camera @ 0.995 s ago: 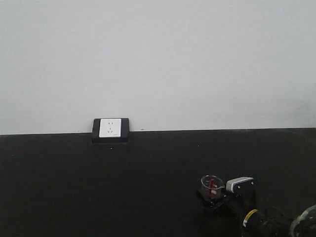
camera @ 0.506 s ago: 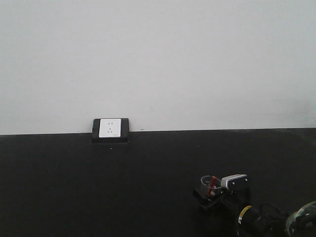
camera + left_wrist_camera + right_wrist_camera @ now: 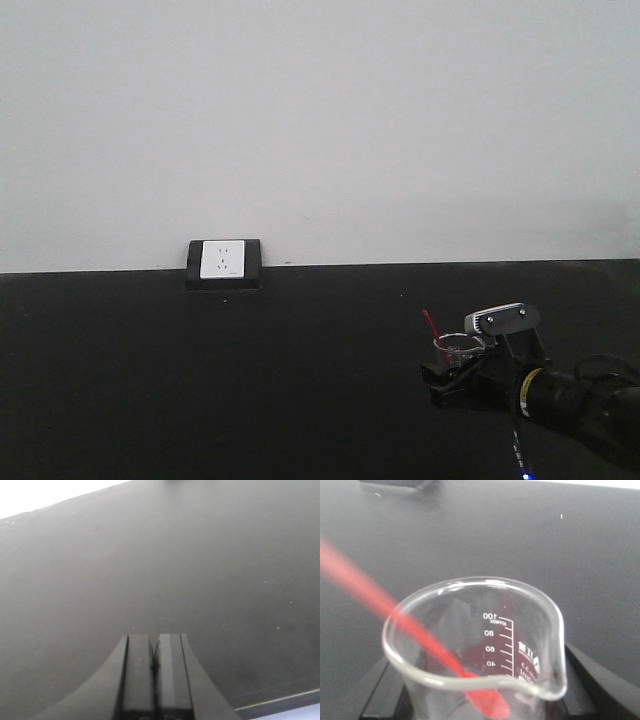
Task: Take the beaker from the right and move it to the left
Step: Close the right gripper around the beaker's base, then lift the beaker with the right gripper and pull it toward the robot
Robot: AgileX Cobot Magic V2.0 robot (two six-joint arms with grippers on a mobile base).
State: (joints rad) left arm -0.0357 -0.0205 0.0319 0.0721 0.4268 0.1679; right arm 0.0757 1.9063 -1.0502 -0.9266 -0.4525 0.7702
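- Closed on a small clear glass beaker (image 3: pixel 459 349): the right gripper (image 3: pixel 455 376), its black pads pressed against both sides of the glass, low on the wall.
- From the right wrist view, the beaker (image 3: pixel 530 630) is seen upright between two black fingers (image 3: pixel 376 700), with the pour spout turned to the right of the picture.
- Printed in white on the far inner wall: a scale reading 100, 80, 60, 40 from the top down.
- Inside the beaker, a single thin red stick (image 3: pixel 395 611), with its lower end at the bottom of the glass and its upper part leaning out over the rim to the left.
- In the front view, held at the lower right over a matte black tabletop (image 3: pixel 250 390), with the red stick (image 3: pixel 431 324) poking up and left past the rim.
- The base is off the tabletop.
- Just above the glass, on the right arm, a small grey-white box (image 3: pixel 500 320); behind it, a yellow band (image 3: pixel 522 386) on the black arm.
- Pressed together with only a thin seam between the dark fingers, and gripping nothing: the left gripper (image 3: pixel 155 667), above the tabletop (image 3: pixel 175 555).
- Farther off to the left, well apart from the beaker, a white wall socket in a black rectangular housing (image 3: pixel 224 262), at the tabletop's back edge against a plain white wall (image 3: pixel 320 120).
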